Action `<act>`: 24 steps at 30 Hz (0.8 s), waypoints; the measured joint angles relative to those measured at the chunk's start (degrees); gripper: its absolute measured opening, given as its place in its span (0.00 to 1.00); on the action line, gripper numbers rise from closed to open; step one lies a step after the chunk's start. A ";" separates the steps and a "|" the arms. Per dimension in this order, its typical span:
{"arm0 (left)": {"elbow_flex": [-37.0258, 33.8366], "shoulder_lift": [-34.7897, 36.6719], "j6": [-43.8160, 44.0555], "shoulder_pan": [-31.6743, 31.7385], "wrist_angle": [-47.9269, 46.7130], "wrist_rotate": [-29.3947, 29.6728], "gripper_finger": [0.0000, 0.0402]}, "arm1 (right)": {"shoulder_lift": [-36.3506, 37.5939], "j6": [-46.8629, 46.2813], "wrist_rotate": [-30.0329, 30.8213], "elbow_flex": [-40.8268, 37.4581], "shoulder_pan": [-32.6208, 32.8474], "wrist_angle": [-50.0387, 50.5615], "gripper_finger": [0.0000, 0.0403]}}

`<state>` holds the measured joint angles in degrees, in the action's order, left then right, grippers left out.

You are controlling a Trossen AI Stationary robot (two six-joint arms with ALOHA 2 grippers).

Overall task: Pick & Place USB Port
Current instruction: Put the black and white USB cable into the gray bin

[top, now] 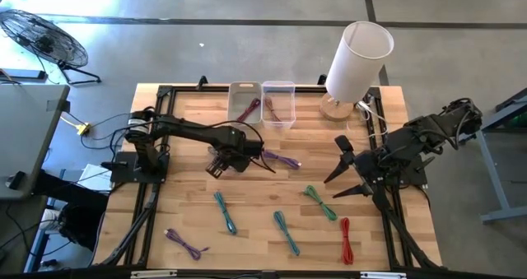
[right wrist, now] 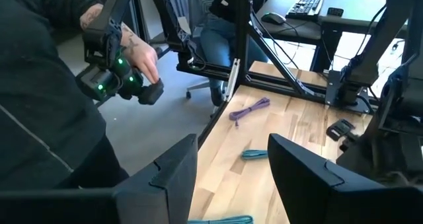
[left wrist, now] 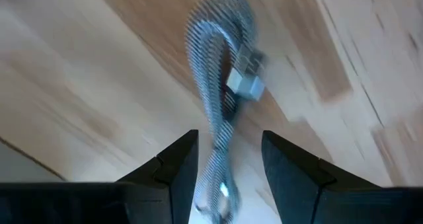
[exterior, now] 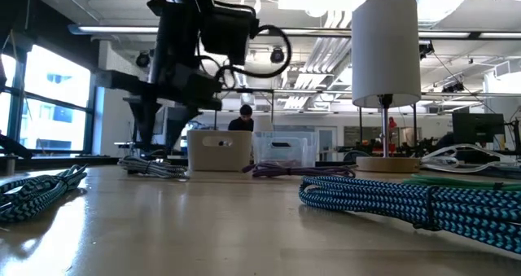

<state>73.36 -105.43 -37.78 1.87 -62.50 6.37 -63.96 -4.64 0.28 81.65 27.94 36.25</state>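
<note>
Wooden slats form the table (top: 247,221), which stands on a grey floor with a fan (top: 37,36) off its far left corner. A purple cable (top: 280,158) lies near the table's middle, and in the left wrist view a grey cable's coil and silver plug (left wrist: 243,84) lie on the wood just ahead of the fingertips. The left gripper (top: 221,162) hangs over this grey cable, fingers parted narrowly with the cable running between them; whether they touch it cannot be told. Beyond it, at the far edge, stand two bins side by side: a grey bin (top: 244,103) and a clear bin (top: 278,103), each holding a dark red or purple cable. A white lamp (top: 356,58) on a wooden base stands right of the bins. Nearer the front lie two blue cables (top: 225,212), a green cable (top: 319,202), a red cable (top: 346,239) and another purple cable (top: 186,243). The right gripper (top: 347,172) waits at the right side, fingers partly open and empty. In the right wrist view a person's hand (right wrist: 135,55) holds a black device beside the table.
</note>
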 joint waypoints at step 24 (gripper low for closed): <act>-10.76 -2.41 2.25 0.22 8.02 -2.05 0.06 | 0.00 -1.12 -0.44 0.00 1.10 -0.50 0.44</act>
<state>62.61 -107.85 -35.54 2.09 -54.48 4.32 -63.96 -5.76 -0.16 81.65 29.04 35.75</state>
